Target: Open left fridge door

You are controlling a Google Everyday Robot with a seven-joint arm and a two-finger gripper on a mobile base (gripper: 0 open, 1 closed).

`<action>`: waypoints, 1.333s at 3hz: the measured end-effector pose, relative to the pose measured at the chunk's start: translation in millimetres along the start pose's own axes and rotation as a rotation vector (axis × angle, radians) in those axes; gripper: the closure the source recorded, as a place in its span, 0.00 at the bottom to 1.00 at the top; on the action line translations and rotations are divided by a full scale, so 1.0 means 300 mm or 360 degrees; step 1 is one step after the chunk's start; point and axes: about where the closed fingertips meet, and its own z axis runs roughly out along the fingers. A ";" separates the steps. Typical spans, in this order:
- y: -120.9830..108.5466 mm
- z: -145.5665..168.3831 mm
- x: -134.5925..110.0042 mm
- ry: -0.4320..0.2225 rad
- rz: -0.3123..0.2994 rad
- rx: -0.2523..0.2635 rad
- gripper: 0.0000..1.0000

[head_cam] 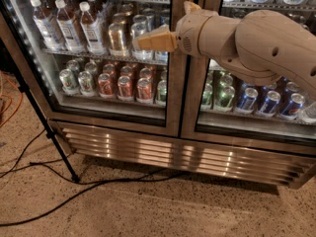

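Right now the left fridge door (pixel 174 98), a tall glass pane in a brushed steel frame, fills the upper left and centre of my view and sits closed, flush beside the twin steel-framed glass door (pixel 191 102) on the right. My bulky beige arm (pixel 256 43) reaches in from the upper right across that twin door. Below both runs a ribbed steel grille (pixel 173 154). A black cable (pixel 98 184) trails over the speckled floor (pixel 197 211) at lower left. The tan wedge-shaped gripper (pixel 140 42) hovers in front of the left door's glass, upper centre, just beside its right frame; whether it is parted or closed I cannot tell.
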 end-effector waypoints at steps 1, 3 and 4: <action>0.001 0.002 -0.005 -0.0002 -0.0005 0.0012 0.00; 0.003 0.012 0.006 0.0020 -0.0007 0.0042 0.00; -0.025 -0.006 0.065 0.0100 0.0014 0.0096 0.00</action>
